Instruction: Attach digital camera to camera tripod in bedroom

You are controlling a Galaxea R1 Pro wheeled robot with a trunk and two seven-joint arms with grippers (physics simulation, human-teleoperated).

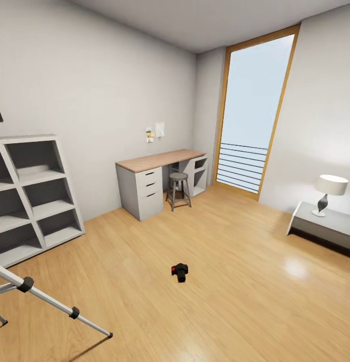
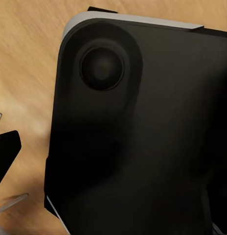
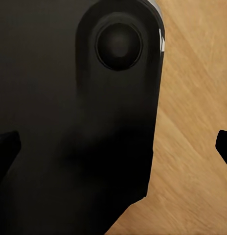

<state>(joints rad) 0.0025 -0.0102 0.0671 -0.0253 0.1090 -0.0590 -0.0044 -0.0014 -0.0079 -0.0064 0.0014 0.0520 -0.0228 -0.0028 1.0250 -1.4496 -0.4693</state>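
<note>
So basically nothing's done yet on this one. The digital camera (image 1: 180,272) is just sitting on the wood plank floor (image 1: 235,311), a bit below the middle of the head view, lens pointing down toward the bottom of the frame with its little red spot showing. The camera tripod (image 1: 44,297) is way over at the lower left edge, well apart from it; I can see a couple of silver legs with black joints and one foot planted on the floor, but its head is cut off by the frame, so I can't say how the mount is sitting. Still to do, as I read it: roll over, pick the camera up, carry it across, seat it on top of the tripod. So pretty much the whole job. As for my arms, they look tucked in close to my body. The left wrist view is mostly a big dark panel of my own chassis (image 2: 143,137) with floor behind it, and the right wrist view has the same kind of dark panel (image 3: 69,122). There are dark slivers at the edges of both wrist views that might be fingertips, but honestly I can't tell if either gripper is spread or closed. Neither one seems to have anything in it.
</note>
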